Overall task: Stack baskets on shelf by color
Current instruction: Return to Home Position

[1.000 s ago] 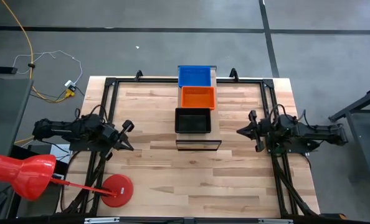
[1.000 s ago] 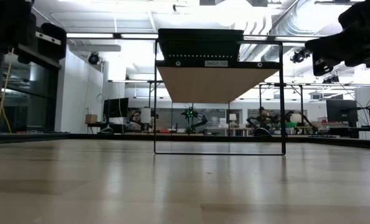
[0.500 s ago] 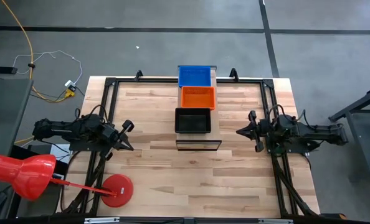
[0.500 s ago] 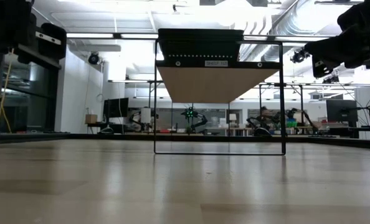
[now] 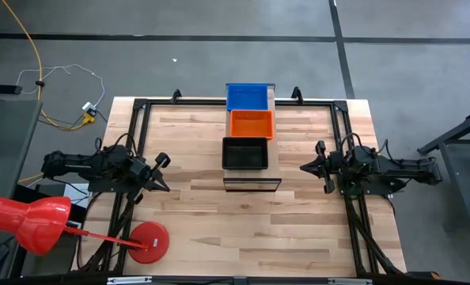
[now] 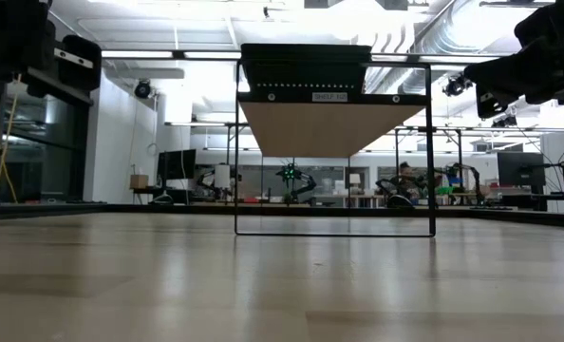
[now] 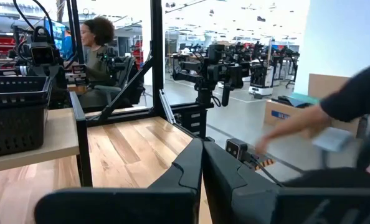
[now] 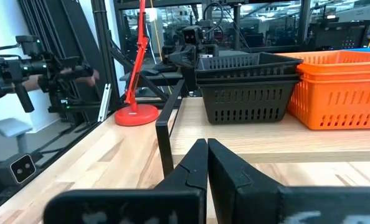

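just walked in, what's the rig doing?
Nothing is being held. Both arms sit at the sides of the table, left gripper and right gripper shut and empty. On the shelf, the blue, orange and black baskets stand in a row by colour.

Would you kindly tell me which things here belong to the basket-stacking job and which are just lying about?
Job in hand: blue basket, red-orange basket and black baskets, in a row on the shelf; left gripper and right gripper, both shut, at the table's sides.

Lying about: red stand on the table; yellow cable on the floor.
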